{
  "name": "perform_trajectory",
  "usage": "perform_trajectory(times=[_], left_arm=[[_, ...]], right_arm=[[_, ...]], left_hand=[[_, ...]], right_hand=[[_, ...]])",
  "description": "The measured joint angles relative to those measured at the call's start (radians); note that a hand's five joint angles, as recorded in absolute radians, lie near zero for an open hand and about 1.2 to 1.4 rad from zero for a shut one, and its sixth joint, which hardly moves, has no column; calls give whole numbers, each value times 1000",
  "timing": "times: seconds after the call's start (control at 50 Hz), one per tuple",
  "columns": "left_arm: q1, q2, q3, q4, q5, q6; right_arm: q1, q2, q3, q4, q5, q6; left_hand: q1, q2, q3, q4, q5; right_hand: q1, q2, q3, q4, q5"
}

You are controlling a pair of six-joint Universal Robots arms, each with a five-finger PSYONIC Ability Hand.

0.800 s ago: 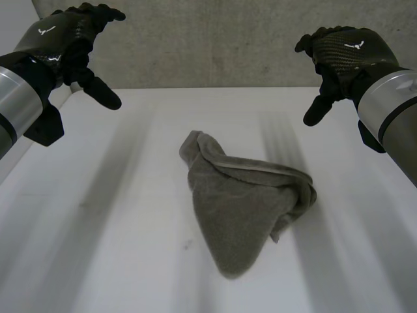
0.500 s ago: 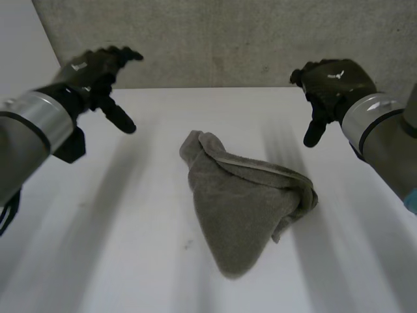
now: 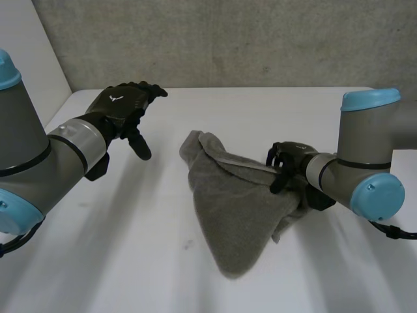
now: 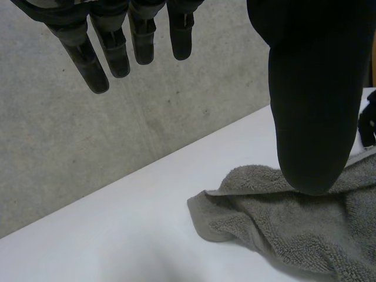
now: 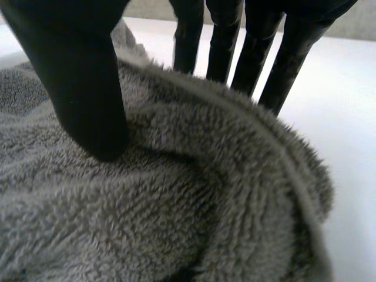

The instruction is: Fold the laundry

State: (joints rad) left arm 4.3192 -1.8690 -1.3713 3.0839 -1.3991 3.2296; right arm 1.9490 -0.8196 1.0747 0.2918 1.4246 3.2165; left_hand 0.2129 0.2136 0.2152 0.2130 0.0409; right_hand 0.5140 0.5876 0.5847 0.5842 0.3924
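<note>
Grey concrete wall (image 3: 260, 39) backs a white worktop (image 3: 130, 261), where a crumpled grey towel (image 3: 234, 208) lies near the middle in a rough wedge. At its right edge the right hand (image 3: 290, 160) straddles a raised fold, with the thumb (image 5: 82, 76) pressed on the near side and the fingers (image 5: 223, 47) down behind it, not yet pinching the cloth between them. Well to the towel's left, the left hand (image 3: 120, 107) hovers above the worktop, its fingers (image 4: 97, 47) spread and straight, holding nothing.
</note>
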Motion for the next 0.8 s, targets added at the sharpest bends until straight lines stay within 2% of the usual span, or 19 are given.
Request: perform_trajectory(times=[0.04, 0.06, 0.08, 0.12, 0.28, 0.46, 0.66, 0.8], left_arm=[[-2, -2, -1, 7, 1, -1], [-3, -3, -1, 12, 1, -2], [-3, -4, -2, 16, 1, -2], [-6, -12, -1, 41, 3, -3], [-33, -99, 32, 161, 74, -5], [-97, -293, 155, 203, 191, -8], [-171, -472, 273, 207, 209, -7], [-228, -561, 353, 208, 223, -3]], right_arm=[[0, 4, -3, 0, 0, -3], [0, 1, -3, -1, 1, -6], [0, -3, -3, -1, 2, -9], [0, -32, 4, -6, 6, -24], [11, -210, 96, -15, 2, -143], [54, -455, 312, -18, -3, -435], [96, -626, 470, -28, -23, -510], [110, -691, 519, -25, -60, -531]], left_hand=[[0, 0, -1, 0, 0], [0, 0, -2, 0, 0], [0, 0, -2, 0, 0], [0, 0, -2, 0, 0], [3, 2, 0, 3, 3], [3, 3, 1, 4, 3], [0, 1, -1, 2, 0], [0, 1, -1, 2, 0]], right_hand=[[340, 426, 417, 407, 384], [340, 426, 417, 407, 384], [414, 538, 526, 541, 521], [419, 570, 567, 592, 557], [419, 570, 575, 600, 564], [419, 570, 581, 604, 569], [419, 570, 581, 605, 569], [419, 570, 581, 605, 569]])
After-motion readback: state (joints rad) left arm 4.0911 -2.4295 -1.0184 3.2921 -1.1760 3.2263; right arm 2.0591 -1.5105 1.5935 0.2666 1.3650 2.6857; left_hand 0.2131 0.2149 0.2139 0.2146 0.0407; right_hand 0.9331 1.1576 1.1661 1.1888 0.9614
